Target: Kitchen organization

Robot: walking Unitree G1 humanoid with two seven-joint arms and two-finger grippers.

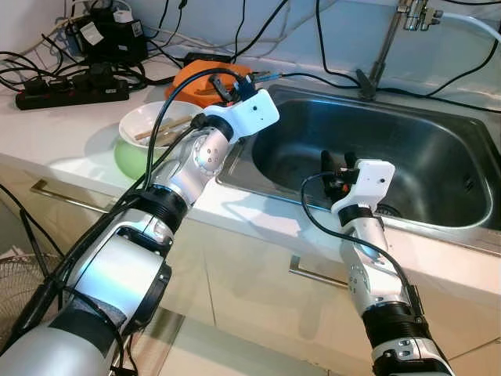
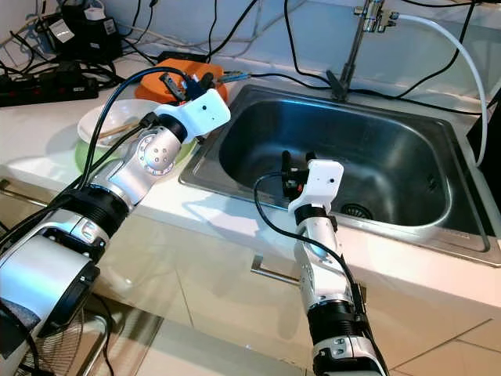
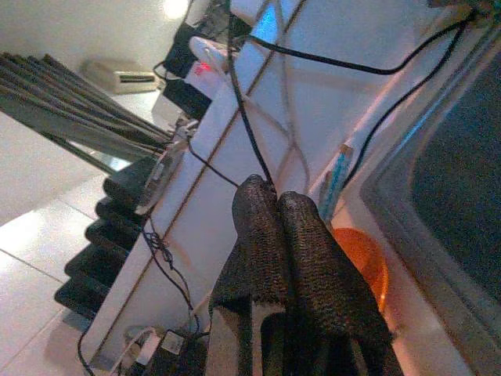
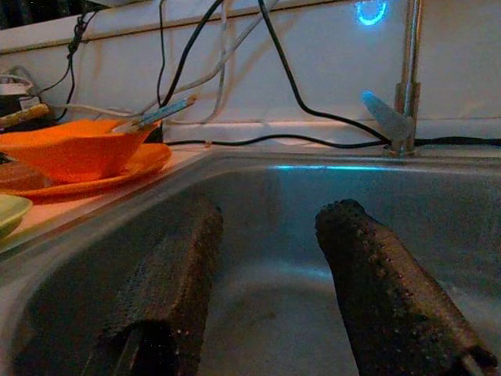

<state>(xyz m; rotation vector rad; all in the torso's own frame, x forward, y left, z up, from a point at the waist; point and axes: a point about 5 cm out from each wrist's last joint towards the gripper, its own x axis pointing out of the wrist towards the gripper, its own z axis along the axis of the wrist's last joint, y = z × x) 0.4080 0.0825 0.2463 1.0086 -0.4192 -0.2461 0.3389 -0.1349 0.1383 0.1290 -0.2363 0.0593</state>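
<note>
My left gripper (image 1: 225,86) hovers over the counter at the sink's left rim, just by the orange bowl (image 1: 196,78), which sits on an orange plate. In the left wrist view its two fingers (image 3: 262,211) are pressed shut with nothing between them. A blue-handled utensil (image 4: 168,109) rests in the orange bowl. A white bowl (image 1: 149,119) holding chopsticks (image 1: 160,129) sits stacked in a green bowl (image 1: 127,160) to the left. My right gripper (image 1: 337,159) is above the steel sink (image 1: 427,153), open and empty.
A faucet (image 1: 385,48) rises behind the sink, and the drain (image 1: 389,210) lies beside my right wrist. A power strip (image 1: 69,90), adapters and many black cables crowd the back left counter. A fan (image 1: 19,270) stands on the floor at lower left.
</note>
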